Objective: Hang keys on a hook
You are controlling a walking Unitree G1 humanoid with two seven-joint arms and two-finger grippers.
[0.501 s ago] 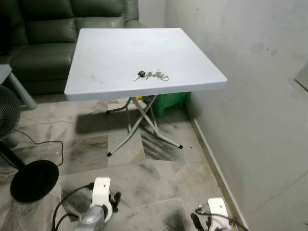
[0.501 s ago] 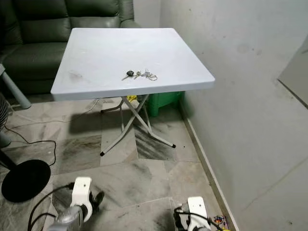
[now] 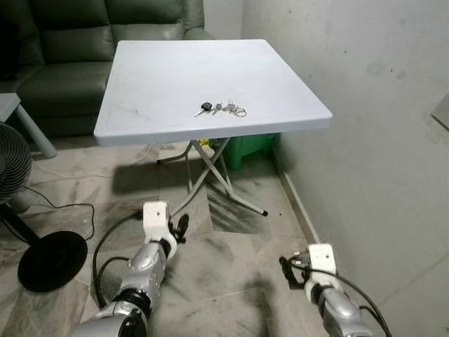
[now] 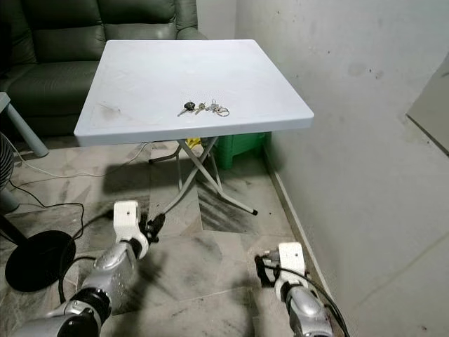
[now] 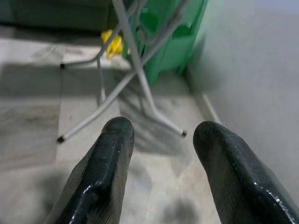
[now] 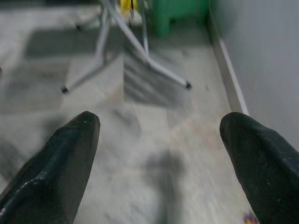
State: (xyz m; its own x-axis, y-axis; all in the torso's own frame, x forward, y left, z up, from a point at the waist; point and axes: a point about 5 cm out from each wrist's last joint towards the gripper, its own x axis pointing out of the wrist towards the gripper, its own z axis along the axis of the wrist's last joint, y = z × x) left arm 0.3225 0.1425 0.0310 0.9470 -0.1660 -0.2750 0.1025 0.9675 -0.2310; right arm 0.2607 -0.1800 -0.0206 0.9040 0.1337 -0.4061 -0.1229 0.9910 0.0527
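While keys [image 3: 220, 109] top table [image 3: 175, 77], wrists face floor [image 5: 28, 135].

The right end effector [image 6: 161, 128], its black fingers [image 6: 60, 158] spread wide, hangs above blurred marble floor [image 6: 154, 140] near white table legs [image 6: 126, 42] and a green bin [image 6: 180, 14].

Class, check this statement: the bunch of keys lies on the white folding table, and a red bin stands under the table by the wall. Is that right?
Not quite. The bin under the white folding table by the wall is green, not red; the left eye view shows it, as does the left wrist view. The rest holds: the bunch of keys lies on the tabletop.
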